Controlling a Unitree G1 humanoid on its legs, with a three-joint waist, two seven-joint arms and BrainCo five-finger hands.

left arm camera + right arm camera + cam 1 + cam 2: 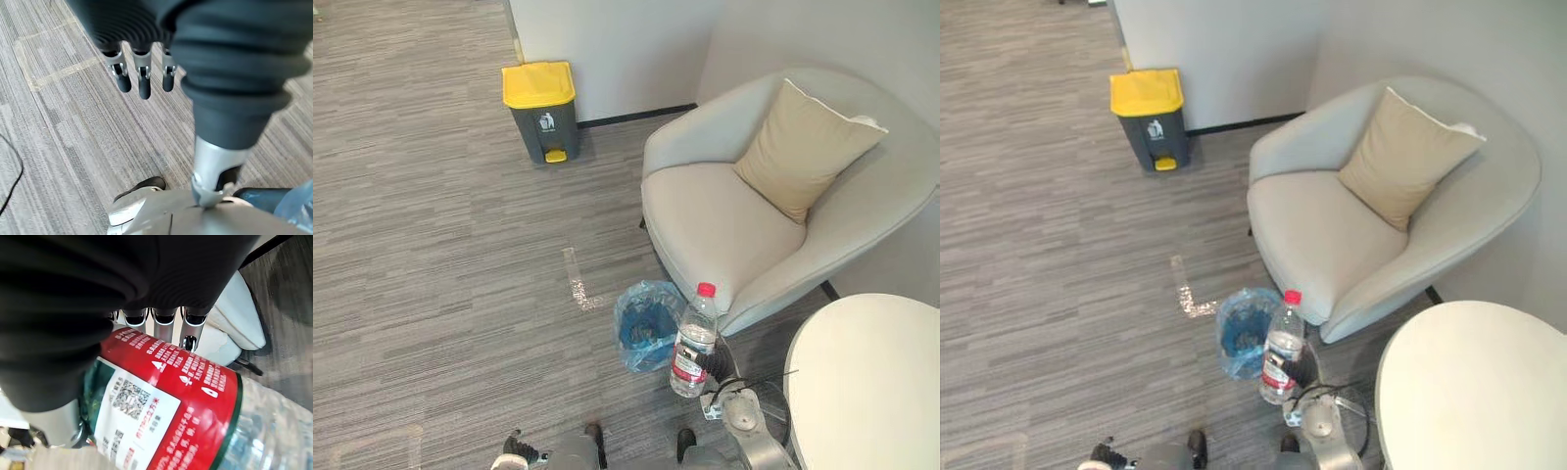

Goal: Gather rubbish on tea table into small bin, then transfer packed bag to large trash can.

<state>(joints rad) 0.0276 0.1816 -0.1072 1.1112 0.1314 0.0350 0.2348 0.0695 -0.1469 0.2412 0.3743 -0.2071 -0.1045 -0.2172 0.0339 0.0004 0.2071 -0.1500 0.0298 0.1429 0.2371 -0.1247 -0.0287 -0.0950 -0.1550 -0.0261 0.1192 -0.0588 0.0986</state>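
Note:
My right hand (pixel 164 322) is shut on a clear plastic water bottle (pixel 693 343) with a red cap and a red label (pixel 171 396). The bottle stands upright, just right of the small bin (pixel 644 325) lined with a blue bag, which sits on the carpet in front of the armchair. In the left eye view the right hand (pixel 721 364) shows dark behind the bottle's lower part. The white round tea table (pixel 871 382) is at the lower right, its visible top bare. My left hand (pixel 143 73) hangs over the carpet with relaxed fingers, holding nothing.
A grey large trash can with a yellow lid (pixel 542 110) stands against the far wall. A pale armchair (pixel 724 230) with a beige cushion (pixel 808 147) is beside the small bin. Tape marks (pixel 578 279) lie on the grey carpet between the bins.

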